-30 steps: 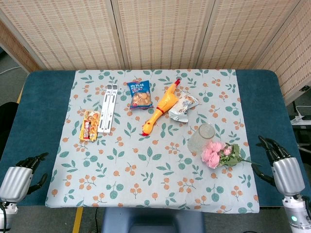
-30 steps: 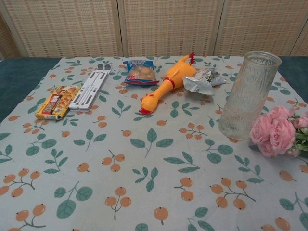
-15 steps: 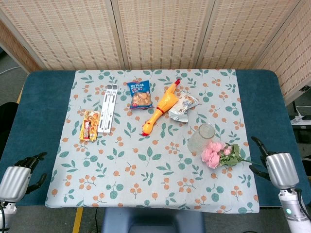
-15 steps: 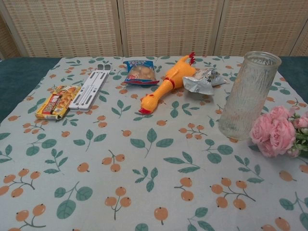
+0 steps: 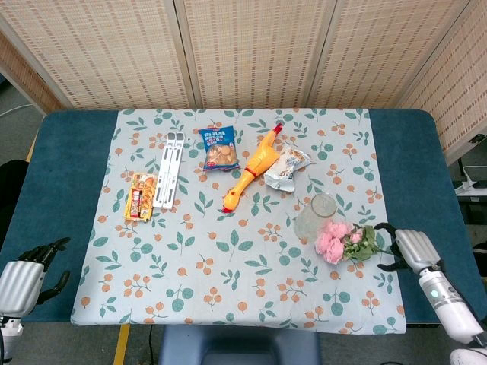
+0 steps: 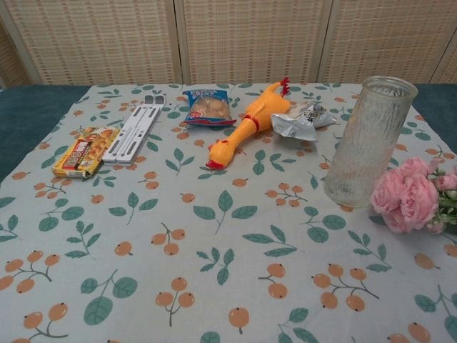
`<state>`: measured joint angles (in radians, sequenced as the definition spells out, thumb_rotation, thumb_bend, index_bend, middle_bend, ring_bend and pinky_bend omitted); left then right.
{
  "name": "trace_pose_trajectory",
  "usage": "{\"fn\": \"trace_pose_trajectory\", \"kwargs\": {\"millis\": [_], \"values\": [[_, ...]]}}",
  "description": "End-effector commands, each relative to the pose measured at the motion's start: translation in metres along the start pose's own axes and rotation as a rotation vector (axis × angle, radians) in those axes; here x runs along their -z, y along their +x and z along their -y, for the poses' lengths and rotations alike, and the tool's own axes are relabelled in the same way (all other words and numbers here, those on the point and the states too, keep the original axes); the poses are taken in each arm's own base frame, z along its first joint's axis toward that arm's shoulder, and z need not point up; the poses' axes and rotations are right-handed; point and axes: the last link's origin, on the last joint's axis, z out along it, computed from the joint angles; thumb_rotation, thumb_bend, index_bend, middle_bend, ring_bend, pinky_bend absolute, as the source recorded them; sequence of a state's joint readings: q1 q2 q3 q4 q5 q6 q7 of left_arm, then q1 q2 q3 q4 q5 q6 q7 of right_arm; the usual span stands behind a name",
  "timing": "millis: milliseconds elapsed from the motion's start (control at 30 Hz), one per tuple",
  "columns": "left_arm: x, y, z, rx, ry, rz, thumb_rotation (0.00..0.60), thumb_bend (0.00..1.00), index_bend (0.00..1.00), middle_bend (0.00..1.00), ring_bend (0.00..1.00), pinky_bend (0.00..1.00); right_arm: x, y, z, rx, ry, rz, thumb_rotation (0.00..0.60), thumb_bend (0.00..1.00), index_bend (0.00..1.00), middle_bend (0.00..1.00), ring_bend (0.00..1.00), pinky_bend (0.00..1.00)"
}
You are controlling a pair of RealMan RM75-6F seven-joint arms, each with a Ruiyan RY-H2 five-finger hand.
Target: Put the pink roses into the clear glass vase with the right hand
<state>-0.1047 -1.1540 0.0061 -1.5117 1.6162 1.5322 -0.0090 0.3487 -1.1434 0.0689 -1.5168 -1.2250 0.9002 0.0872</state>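
The right robot hand (image 5: pixel 405 249), fingers apart and holding nothing, is reaching toward the pink roses (image 5: pixel 344 242) lying beside the upright clear glass vase (image 5: pixel 315 215), aligning for a stem grasp.

The worktop (image 5: pixel 68 167) is dark teal, covered by a pale cloth (image 5: pixel 228 258) printed with green leaves and little orange berries. The roses (image 6: pixel 407 200) are soft pink with green leaves, the vase (image 6: pixel 368 139) clear textured glass. Rubber chicken (image 5: pixel 251 169) is yellow-orange with a red comb, snack bag (image 5: pixel 219 147) blue, folding stand (image 5: pixel 169 169) white, and both hands silver with black fingers.
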Motion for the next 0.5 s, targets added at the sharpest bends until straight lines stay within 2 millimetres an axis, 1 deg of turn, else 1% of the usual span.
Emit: {"fn": "trace_pose_trajectory", "kwargs": {"millis": [33,133,200,233,300,333,367,400,433,467,500], "values": [[0.001,0.000,-0.001,0.000,-0.004,-0.002,0.600,0.37,0.19,0.33,0.34,0.49,-0.023,-0.008,0.012,0.003,-0.008,0.036,0.600,0.00,0.26,1.00,0.88,1.00],[0.001,0.000,-0.002,-0.001,-0.010,0.002,0.600,0.37,0.19,0.33,0.34,0.49,-0.035,-0.021,0.020,-0.004,-0.012,0.078,0.600,0.00,0.29,1.00,0.88,1.00],[0.000,0.000,-0.002,-0.003,-0.013,0.004,0.600,0.37,0.19,0.33,0.34,0.49,-0.040,-0.027,0.025,-0.013,-0.012,0.099,0.600,0.00,0.33,1.00,0.88,1.00],[0.001,-0.001,-0.002,-0.002,-0.013,0.005,0.600,0.37,0.19,0.33,0.34,0.49,-0.043,-0.031,0.028,-0.017,-0.010,0.101,0.600,0.00,0.38,1.00,0.88,1.00],[0.001,-0.001,-0.002,-0.001,-0.011,0.007,0.600,0.37,0.19,0.33,0.34,0.49,-0.046,-0.035,0.030,-0.021,-0.007,0.090,0.600,0.00,0.53,1.00,0.89,1.00],[0.001,0.000,-0.001,-0.001,-0.010,0.006,0.600,0.37,0.19,0.33,0.34,0.49,-0.047,-0.037,0.031,-0.018,-0.007,0.071,0.600,0.00,0.59,1.00,0.89,1.00],[0.001,0.000,-0.001,0.000,-0.009,0.006,0.600,0.37,0.19,0.33,0.34,0.49,-0.047,-0.037,0.031,-0.015,-0.008,0.058,0.600,0.02,0.67,1.00,0.90,1.00],[0.001,0.000,-0.001,0.001,-0.008,0.004,0.600,0.37,0.19,0.33,0.34,0.49,-0.046,-0.037,0.030,-0.013,-0.011,0.033,0.600,0.04,0.72,1.00,0.90,1.00],[0.001,0.001,0.000,0.002,-0.006,0.002,0.600,0.37,0.19,0.33,0.34,0.49,-0.045,-0.036,0.029,-0.011,-0.012,0.000,0.600,0.11,0.79,1.00,0.90,1.00],[0.001,0.001,0.000,0.003,-0.006,0.000,0.600,0.37,0.19,0.33,0.34,0.49,-0.043,-0.034,0.028,-0.009,-0.013,-0.024,0.600,0.22,0.85,1.00,0.90,1.00],[0.001,0.001,0.000,0.003,-0.006,-0.002,0.600,0.37,0.19,0.33,0.34,0.49,-0.040,-0.032,0.027,-0.009,-0.012,-0.047,0.600,0.29,0.87,1.00,0.91,1.00]]}}
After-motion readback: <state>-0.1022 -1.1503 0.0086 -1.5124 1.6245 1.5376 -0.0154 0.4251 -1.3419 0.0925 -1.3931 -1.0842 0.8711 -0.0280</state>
